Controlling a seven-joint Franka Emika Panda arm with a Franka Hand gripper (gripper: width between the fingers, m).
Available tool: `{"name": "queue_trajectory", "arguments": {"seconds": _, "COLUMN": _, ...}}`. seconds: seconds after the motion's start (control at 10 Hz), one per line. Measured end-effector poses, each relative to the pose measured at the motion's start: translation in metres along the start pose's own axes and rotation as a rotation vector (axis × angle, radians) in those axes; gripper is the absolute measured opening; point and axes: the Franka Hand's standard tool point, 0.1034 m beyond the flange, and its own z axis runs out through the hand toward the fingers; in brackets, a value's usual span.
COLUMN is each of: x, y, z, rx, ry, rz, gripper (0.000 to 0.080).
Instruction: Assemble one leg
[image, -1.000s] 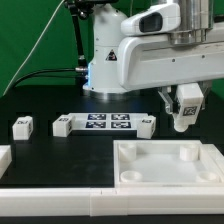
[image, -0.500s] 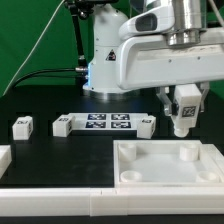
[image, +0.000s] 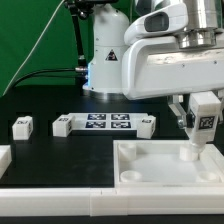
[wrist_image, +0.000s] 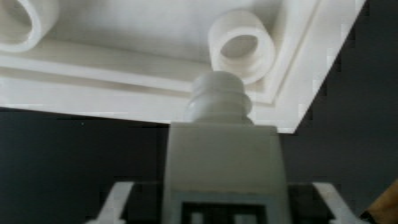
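Observation:
My gripper (image: 203, 122) is shut on a leg (image: 195, 143), a small white block with a black-and-white tag, held upright. Its threaded lower tip hangs just above the far right round corner socket (image: 190, 156) of the large white tray-like piece (image: 150, 172). In the wrist view the leg (wrist_image: 222, 150) fills the middle between my fingers (wrist_image: 121, 200), and its stepped tip points toward a round socket (wrist_image: 240, 45) at the tray's corner. I cannot tell whether the tip touches the socket.
Three more legs lie on the black table: one at the exterior view's left (image: 22, 126), and one at each end (image: 62, 126) (image: 147, 124) of the marker board (image: 105, 122). A white rail (image: 90, 196) runs along the front. A white part (image: 4, 157) sits at the left edge.
My gripper has moved toward the exterior view's right with the leg, from above the table behind the tray to over the tray's far right socket.

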Motion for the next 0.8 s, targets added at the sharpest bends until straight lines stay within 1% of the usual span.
{"name": "queue_trajectory", "arguments": {"seconds": 0.3, "x": 0.002, "y": 0.001, "z": 0.001, "rx": -0.004, "ry": 0.024, "rz": -0.001, "gripper": 0.0291}}
{"name": "queue_trajectory", "arguments": {"seconds": 0.4, "x": 0.004, "y": 0.002, "z": 0.001, "rx": -0.012, "ry": 0.065, "rz": -0.002, "gripper": 0.0291}}
{"name": "queue_trajectory", "arguments": {"seconds": 0.5, "x": 0.001, "y": 0.001, "z": 0.005, "rx": -0.013, "ry": 0.077, "rz": -0.002, "gripper": 0.0291}}
{"name": "queue_trajectory", "arguments": {"seconds": 0.6, "x": 0.002, "y": -0.001, "z": 0.014, "rx": -0.016, "ry": 0.117, "rz": -0.003, "gripper": 0.0291}}
{"name": "queue_trajectory", "arguments": {"seconds": 0.7, "x": 0.003, "y": -0.004, "z": 0.02, "rx": -0.012, "ry": 0.115, "rz": -0.004, "gripper": 0.0291}}
{"name": "queue_trajectory", "arguments": {"seconds": 0.8, "x": 0.006, "y": -0.003, "z": 0.021, "rx": -0.018, "ry": 0.148, "rz": -0.006, "gripper": 0.0291}}
